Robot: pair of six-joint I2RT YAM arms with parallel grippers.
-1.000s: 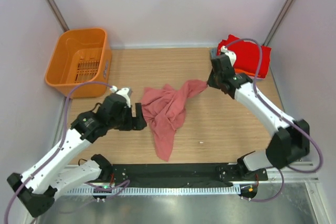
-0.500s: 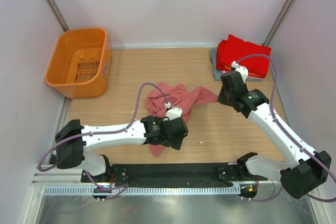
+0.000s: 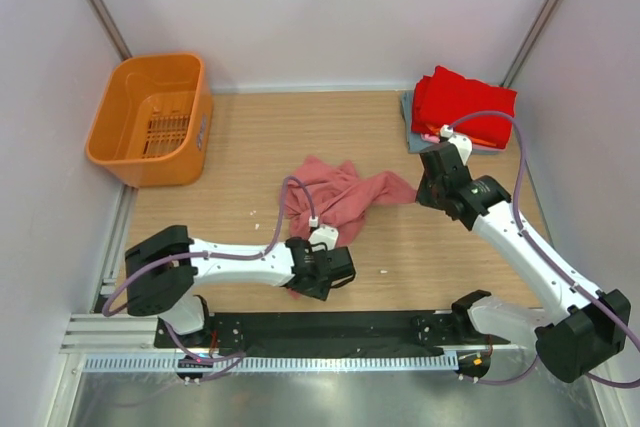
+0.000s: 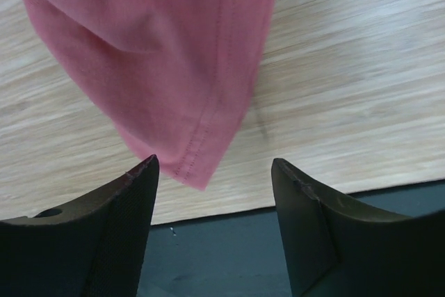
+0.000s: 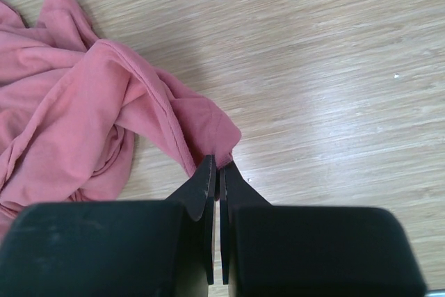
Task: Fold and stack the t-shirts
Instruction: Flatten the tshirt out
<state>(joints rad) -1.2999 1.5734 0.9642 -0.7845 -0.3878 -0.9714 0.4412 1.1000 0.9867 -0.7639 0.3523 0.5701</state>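
one soft, crumpled salmon-pink t-shirt (image 3: 330,197) lies on the woodgrain counter (image 3: 240,137); right claw (image 5: 217,165) pinches its stitched corner, left claw (image 4: 214,160) gapes wide at its hem.

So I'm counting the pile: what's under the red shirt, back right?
The edge of a grey-blue cloth shows under the red shirt; pink and orange cloth edges show between them.
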